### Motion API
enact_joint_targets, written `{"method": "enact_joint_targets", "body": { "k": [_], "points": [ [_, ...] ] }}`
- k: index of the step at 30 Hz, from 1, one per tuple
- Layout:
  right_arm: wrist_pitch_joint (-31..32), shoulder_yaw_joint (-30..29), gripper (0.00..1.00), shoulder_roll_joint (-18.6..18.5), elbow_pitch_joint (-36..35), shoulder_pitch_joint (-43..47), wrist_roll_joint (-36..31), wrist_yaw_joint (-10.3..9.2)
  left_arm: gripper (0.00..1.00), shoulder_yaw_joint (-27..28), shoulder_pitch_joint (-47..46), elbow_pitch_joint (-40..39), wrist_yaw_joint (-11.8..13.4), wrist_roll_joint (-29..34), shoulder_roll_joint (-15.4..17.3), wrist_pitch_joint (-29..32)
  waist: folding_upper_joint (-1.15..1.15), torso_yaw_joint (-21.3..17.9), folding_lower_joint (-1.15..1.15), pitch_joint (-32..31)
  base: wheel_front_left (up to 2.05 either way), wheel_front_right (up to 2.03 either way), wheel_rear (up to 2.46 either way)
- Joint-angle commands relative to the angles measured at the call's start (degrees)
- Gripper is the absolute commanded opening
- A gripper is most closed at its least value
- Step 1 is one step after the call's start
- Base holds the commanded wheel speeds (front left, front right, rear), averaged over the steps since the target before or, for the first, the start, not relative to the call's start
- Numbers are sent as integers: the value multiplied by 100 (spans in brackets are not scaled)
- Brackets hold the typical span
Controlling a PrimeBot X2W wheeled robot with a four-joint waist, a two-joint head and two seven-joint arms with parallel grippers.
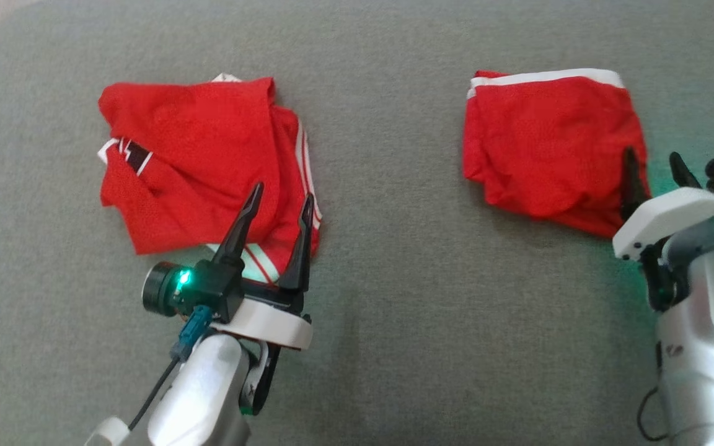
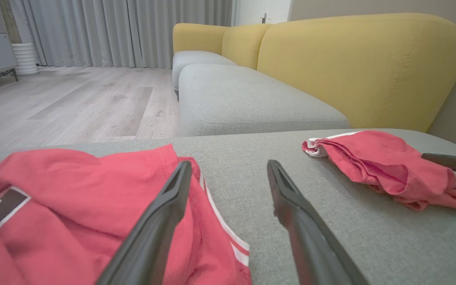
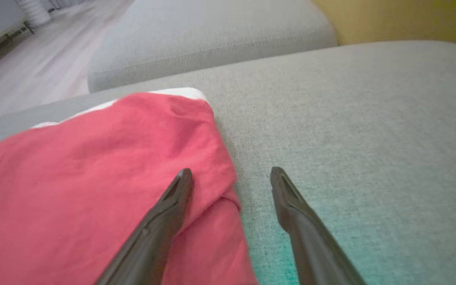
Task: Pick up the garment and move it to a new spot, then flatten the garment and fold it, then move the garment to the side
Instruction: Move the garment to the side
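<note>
Two red garments lie on the grey cushion [image 1: 388, 260]. The left one [image 1: 196, 155] is a crumpled heap with white stripes and a dark patch; the left wrist view has it [image 2: 73, 206] at the lower left. The right garment [image 1: 549, 142] is folded, with a white band along its far edge, and fills the left of the right wrist view [image 3: 93, 178]. My left gripper [image 1: 282, 201] hovers open over the heap's near right edge. My right gripper [image 1: 651, 161] is open at the folded garment's right edge, one finger over the cloth. Neither holds anything.
The surface is a grey upholstered seat [image 2: 331, 198] with a yellow backrest [image 2: 362, 67] behind. Another grey seat cushion [image 2: 244, 99] adjoins it further off. Beyond lie wooden floor [image 2: 73, 103] and grey curtains [image 2: 113, 27].
</note>
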Motion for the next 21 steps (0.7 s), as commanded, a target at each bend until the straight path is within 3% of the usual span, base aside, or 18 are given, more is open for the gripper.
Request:
{"method": "enact_joint_targets", "body": {
  "k": [1,9,10,11,12,21],
  "points": [
    [59,117,100,-84,18,-276,-90,-5,100,150,-252,-167,-14,58,16,-55,0,89,-1,91,0,0,0],
    [313,802,100,-376,1051,-657,-259,-5,100,151,-325,-144,-17,74,-4,-55,0,139,-1,152,0,0,0],
    [320,950,72,-423,1145,-696,-217,-5,100,152,-327,-139,-12,74,-6,-55,0,130,-1,142,0,0,0],
    [308,1097,14,-475,1215,-734,-171,-5,100,155,-329,-128,-8,72,-8,-55,0,114,-1,127,0,0,0],
    [286,1251,0,-534,1266,-769,-127,-5,100,159,-328,-116,-5,71,-10,-55,0,94,-1,110,0,0,0],
    [29,2275,0,-1377,1224,-915,315,-5,100,194,-247,-120,5,66,-21,-55,0,-115,-1,-91,0,0,0]
  ]
}}
